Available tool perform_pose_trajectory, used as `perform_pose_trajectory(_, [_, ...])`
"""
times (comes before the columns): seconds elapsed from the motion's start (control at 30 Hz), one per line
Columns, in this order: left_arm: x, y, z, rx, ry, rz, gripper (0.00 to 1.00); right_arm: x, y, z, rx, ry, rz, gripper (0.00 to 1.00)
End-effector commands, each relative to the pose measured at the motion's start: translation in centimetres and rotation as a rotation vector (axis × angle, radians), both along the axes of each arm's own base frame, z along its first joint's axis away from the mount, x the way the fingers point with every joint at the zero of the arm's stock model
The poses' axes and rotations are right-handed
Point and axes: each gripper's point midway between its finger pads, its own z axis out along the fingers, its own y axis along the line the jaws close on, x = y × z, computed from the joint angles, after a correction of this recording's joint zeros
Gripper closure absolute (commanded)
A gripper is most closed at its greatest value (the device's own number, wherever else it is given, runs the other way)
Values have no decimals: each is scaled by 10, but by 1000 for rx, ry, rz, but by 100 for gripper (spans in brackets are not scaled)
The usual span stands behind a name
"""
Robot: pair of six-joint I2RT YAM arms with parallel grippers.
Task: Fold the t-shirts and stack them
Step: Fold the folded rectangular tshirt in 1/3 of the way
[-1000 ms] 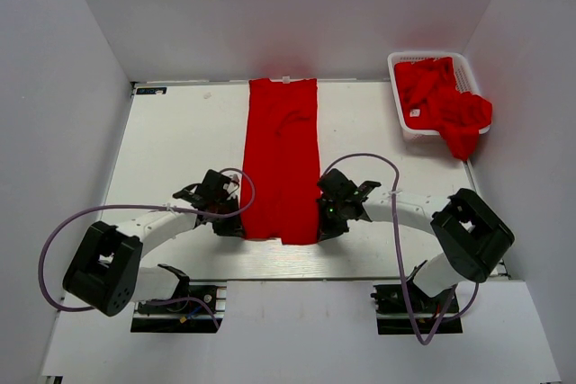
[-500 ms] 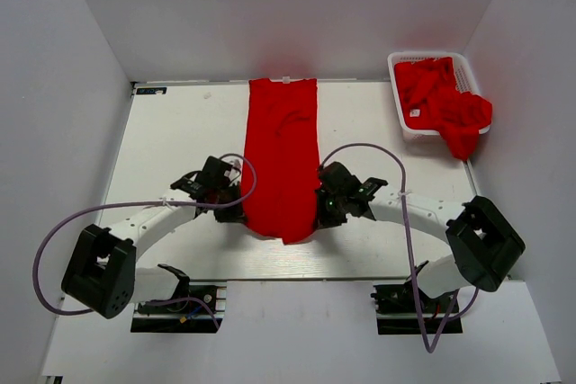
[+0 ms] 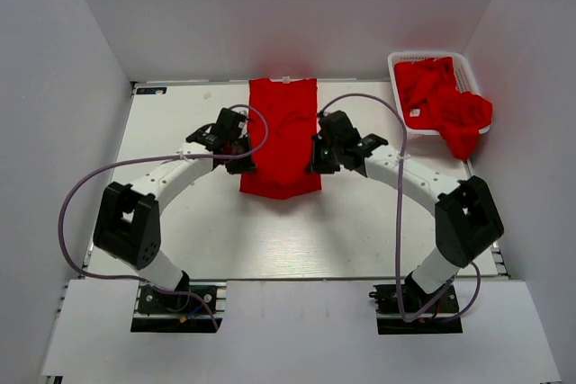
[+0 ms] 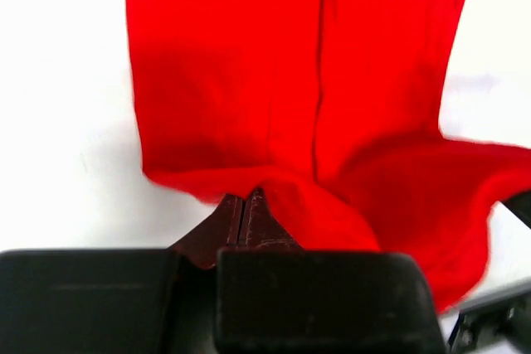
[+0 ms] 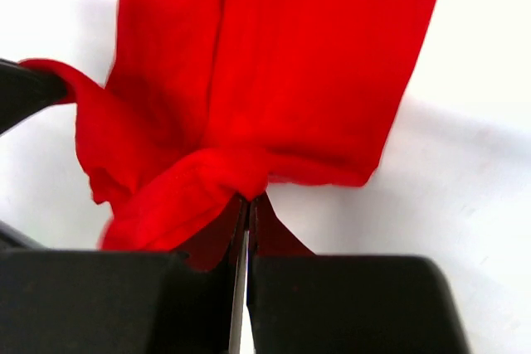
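The left gripper [image 4: 242, 215] and right gripper [image 5: 247, 205] are each clamped on a near corner of the narrow-folded t-shirt [image 3: 282, 128], held raised above the strip lying at the table's [image 3: 180, 231] far edge, seemingly so the hem can be laid onto the collar end.

T-shirt [image 3: 282, 137] on the table [image 3: 180, 222], basket [image 3: 397, 87] at its far-right corner

a lab test cell: plain white walls [image 3: 81, 60]
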Motion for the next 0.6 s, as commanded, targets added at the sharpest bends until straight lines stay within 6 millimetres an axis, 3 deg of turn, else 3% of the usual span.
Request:
perform_pose_trajectory(0.0, [37,8,21,32,-79,44,100,35,-2,24,-14,-86,18,100])
perform_pose_trajectory(0.03, [44,10,23,30,-84,57,100,37,-3,18,-28,-65,19,100])
perform_pose_trajectory(0.1, [62,8,27,27,-104,62,100,55,-4,27,-29,-86,21,100])
perform_pose_trajectory(0.13, [69,12,29,26,-109,76,100,61,-7,17,-44,-67,15,100])
perform_pose_trajectory(0.17, [76,9,35,19,-124,77,100,71,-3,28,-35,-99,24,100])
perform_pose_trajectory(0.23, [90,17,36,21,-139,94,100,78,-9,30,-35,-92,15,100])
perform_pose_trajectory(0.27, [98,14,38,16,-152,95,100,82,-7,18,-44,-70,21,100])
perform_pose_trajectory(0.3, [103,18,37,22,-155,99,100,91,-7,27,-35,-91,16,100])
perform_pose_trajectory(0.33, [110,22,40,18,-169,111,100,96,-10,23,-39,-81,7,100])
perform_pose_trajectory(0.47, [137,16,46,-19,-221,76,100,117,-12,23,-48,-105,8,100])
perform_pose_trajectory(0.53, [145,13,35,-26,-200,46,100,124,-10,21,-50,-111,22,100])
perform_pose_trajectory(0.57, [152,9,40,-38,-212,41,100,130,-12,25,-45,-125,17,100])
